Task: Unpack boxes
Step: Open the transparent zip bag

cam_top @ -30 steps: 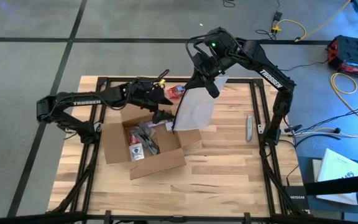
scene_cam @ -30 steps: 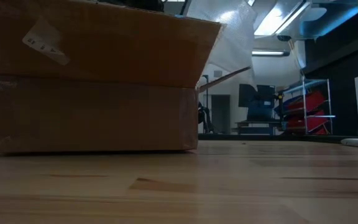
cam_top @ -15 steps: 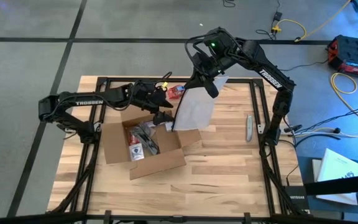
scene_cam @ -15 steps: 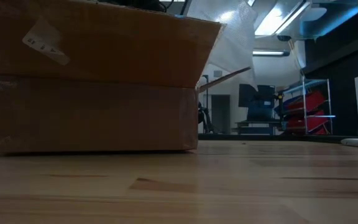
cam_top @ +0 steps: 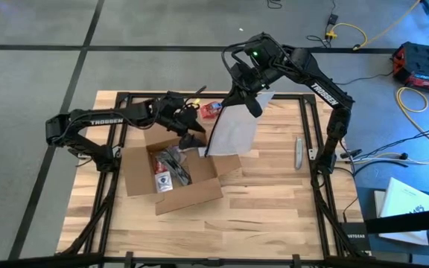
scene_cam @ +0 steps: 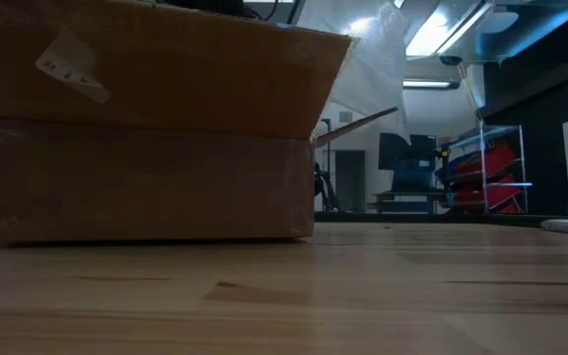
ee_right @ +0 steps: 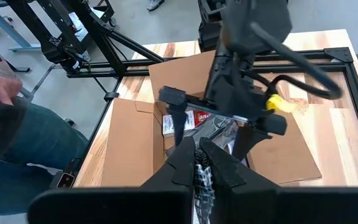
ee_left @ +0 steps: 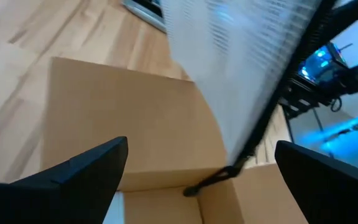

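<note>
A cardboard box shows in the high view: the box (cam_top: 171, 173) sits open on the left half of the table (cam_top: 274, 208), its flaps spread out flat, its long axis running slightly skewed from the table's left toward its middle. Inside lie a few small packets I can't make out. The left gripper (cam_top: 188, 131) hangs over the box's far edge, jaws spread wide with nothing between them. The right gripper (cam_top: 252, 103) is raised above the far middle of the table, jaws pinched shut on the top edge of a plastic bag (cam_top: 233, 132) that hangs down, its lower end close to the box's far right corner. A small red-and-blue object (cam_top: 211, 109) lies on the table beyond the box, and a grey utility knife (cam_top: 299, 152) lies well to the right.

From the low view the box (scene_cam: 146, 133) fills the left side, one flap angled outward, a tape strip (scene_cam: 67, 64) on it; the bag (scene_cam: 368, 69) shows above and behind.

The left wrist view looks down between two widely parted fingers (ee_left: 92, 168) at a box flap (ee_left: 135, 124), with the bag (ee_left: 241, 62) hanging just ahead.

The right wrist view shows its fingers (ee_right: 185, 163) closed on the bag (ee_right: 202, 183), the open box (ee_right: 142, 143) below, the left arm (ee_right: 241, 68) above it, and a person's leg (ee_right: 36, 143) beside the table.
</note>
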Motion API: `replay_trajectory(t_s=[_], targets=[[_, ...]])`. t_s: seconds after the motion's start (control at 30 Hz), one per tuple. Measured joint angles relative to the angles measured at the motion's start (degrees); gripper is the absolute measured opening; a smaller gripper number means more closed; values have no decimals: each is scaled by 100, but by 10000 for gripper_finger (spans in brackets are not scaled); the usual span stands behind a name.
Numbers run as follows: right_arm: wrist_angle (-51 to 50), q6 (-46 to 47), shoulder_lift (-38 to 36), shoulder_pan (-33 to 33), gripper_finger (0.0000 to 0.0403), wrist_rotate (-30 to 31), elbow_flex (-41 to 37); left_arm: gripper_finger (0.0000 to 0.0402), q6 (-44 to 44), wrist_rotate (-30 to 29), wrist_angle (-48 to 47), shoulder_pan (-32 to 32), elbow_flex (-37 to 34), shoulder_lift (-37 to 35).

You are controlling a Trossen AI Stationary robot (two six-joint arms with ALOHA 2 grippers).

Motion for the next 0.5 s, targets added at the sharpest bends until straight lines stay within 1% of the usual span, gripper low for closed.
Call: replay_trajectory(t_s=[0.1,0.37,0.5], targets=[[0,0,-1,0,0,0,0,395,96,-191,7,17,0,0],[-1,0,-1,0,0,89,0,395,94,-293,3,-61,0,0],[0,1,-1,0,0,203,0,395,92,-497,10,-114,0,0]])
